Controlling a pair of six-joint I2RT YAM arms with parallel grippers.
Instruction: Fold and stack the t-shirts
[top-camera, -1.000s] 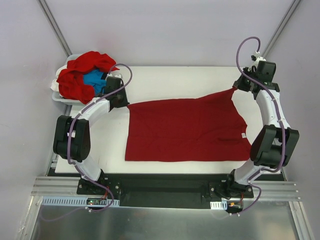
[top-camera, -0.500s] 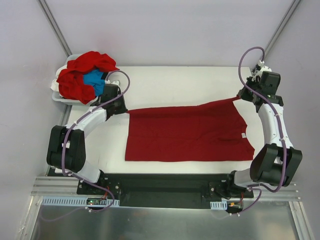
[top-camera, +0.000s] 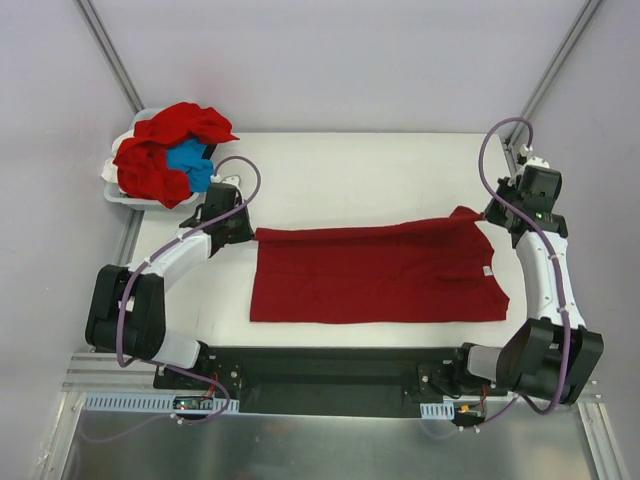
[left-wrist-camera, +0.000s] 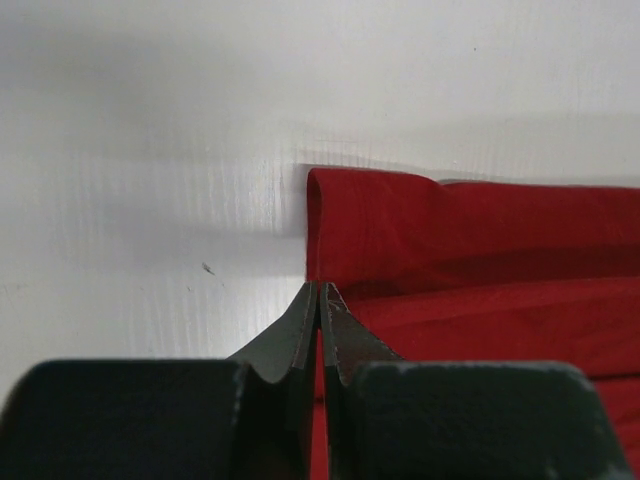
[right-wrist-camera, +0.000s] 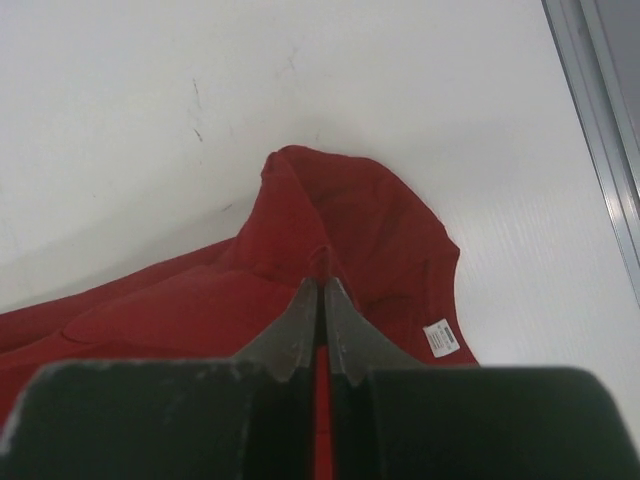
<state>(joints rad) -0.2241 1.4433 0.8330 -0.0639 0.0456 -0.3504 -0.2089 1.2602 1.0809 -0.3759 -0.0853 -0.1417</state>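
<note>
Because the left gripper and right gripper each clamp a far corner of the deep-red cloth t-shirt, uneven pulling could skew the fold.

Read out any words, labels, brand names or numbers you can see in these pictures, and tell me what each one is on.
No text here can be read.
The small white neck label on the spread deep-red cloth t-shirt: faint printed marks, too small and blurred to read.
The heap of crumpled red and blue shirts: no lettering shows.
</note>
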